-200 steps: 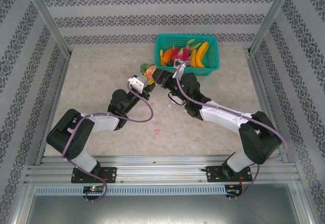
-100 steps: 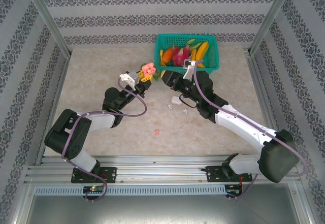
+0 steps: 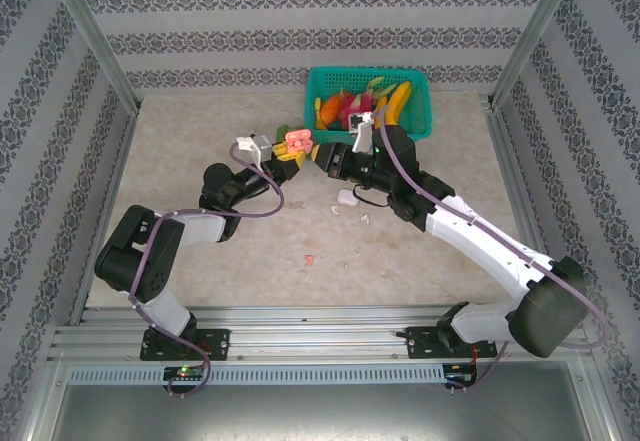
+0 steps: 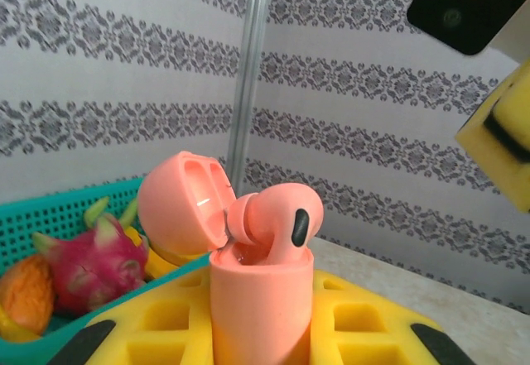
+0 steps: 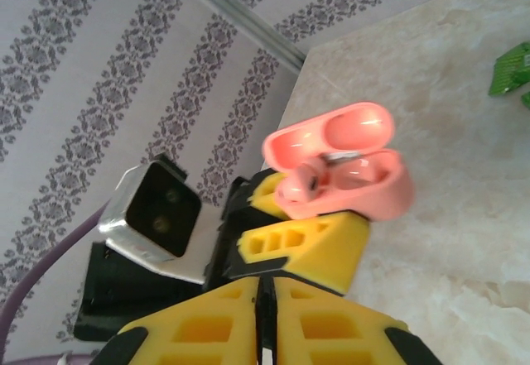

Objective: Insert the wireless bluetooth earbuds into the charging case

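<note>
Beside the fruit basket [image 3: 366,71]: salmon-pink earbud [image 4: 277,220] half-seated in the open charging case [image 4: 261,307].
Your left gripper [image 3: 283,153] clamps the case; the right gripper [image 5: 263,315] looks pinched together, empty. Light, slick bud: nudge its rounded head gently.

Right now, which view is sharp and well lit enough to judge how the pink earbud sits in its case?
Left wrist: pink case and earbud sharp, evenly lit, a small glint in the lid. Right wrist: case slightly soft, its own fingers sharper. Top external: even light, but the case is too small for detail.
</note>
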Tool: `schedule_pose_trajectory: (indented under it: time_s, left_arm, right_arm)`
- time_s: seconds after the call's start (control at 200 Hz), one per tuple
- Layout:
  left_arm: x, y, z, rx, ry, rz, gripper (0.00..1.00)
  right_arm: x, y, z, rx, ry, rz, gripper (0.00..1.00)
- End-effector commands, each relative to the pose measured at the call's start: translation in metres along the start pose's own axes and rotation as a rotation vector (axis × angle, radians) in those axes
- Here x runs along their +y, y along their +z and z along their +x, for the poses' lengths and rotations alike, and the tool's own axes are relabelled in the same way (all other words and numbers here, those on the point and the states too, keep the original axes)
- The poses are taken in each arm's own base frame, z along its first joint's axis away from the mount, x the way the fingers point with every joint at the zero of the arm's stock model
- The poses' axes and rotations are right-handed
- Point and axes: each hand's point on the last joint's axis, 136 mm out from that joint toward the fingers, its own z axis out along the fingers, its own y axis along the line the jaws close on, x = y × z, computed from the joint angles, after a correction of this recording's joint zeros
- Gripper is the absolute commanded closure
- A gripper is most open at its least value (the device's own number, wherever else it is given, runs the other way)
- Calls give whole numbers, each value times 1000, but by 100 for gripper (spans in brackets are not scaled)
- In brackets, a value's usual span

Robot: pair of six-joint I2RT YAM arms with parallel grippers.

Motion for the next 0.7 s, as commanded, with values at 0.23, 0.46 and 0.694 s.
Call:
schedule_pose_trajectory:
  time_s: [0.23, 0.46, 0.694]
  left_arm:
    - [-11, 5, -13, -29, -20, 105, 100]
    - [-13, 6, -10, -18, -27, 121, 100]
    - [-16, 5, -8, -11, -30, 136, 100]
  right_arm:
    - [6, 22, 12, 80, -19, -20, 90]
    - [5, 31, 9, 82, -21, -15, 91]
    - [2, 37, 2, 77, -20, -9, 91]
